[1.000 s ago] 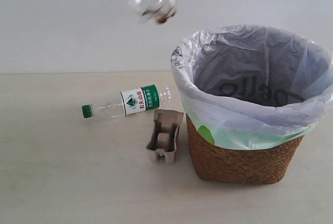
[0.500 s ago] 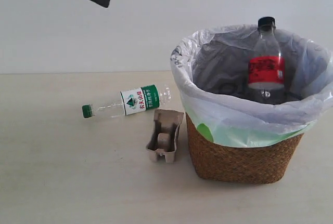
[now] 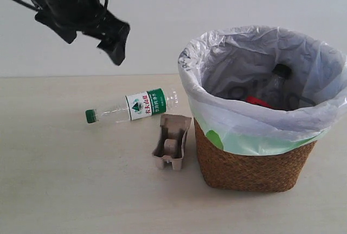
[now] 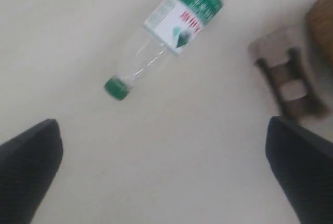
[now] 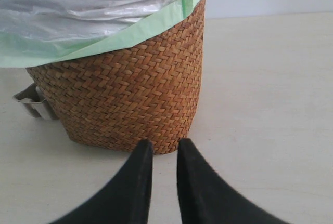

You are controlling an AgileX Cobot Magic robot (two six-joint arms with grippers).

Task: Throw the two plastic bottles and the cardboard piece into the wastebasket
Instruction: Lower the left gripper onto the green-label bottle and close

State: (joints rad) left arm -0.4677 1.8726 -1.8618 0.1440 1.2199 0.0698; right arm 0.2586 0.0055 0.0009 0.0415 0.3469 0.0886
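Observation:
The slim green-capped bottle (image 3: pixel 133 107) (image 4: pixel 177 21) lies on its side on the table, left of the wastebasket (image 3: pixel 255 163) (image 5: pixel 119 89). The cardboard piece (image 3: pixel 172 141) (image 4: pixel 289 78) sits beside the basket's left wall. The wider bottle (image 3: pixel 274 84), with its black cap and red label, lies tilted inside the bag. My left gripper (image 3: pixel 89 36) (image 4: pixel 164 182) hangs high over the table's left side, open and empty, above the slim bottle. My right gripper (image 5: pixel 164 148) is low on the table, close to the basket's wicker base, slightly open with nothing between its fingers; the exterior view does not show it.
The pale table (image 3: pixel 65 190) runs to a white wall behind it. The basket's translucent bag (image 3: pixel 238 120) folds over the rim, with a green patch on the front. A corner of the cardboard piece (image 5: pixel 31 102) peeks out from behind the basket in the right wrist view.
The wider bottle dropped from the left gripper into the basket, stood upright for a moment, then tipped over inside. The left gripper opened and swung down and to the left.

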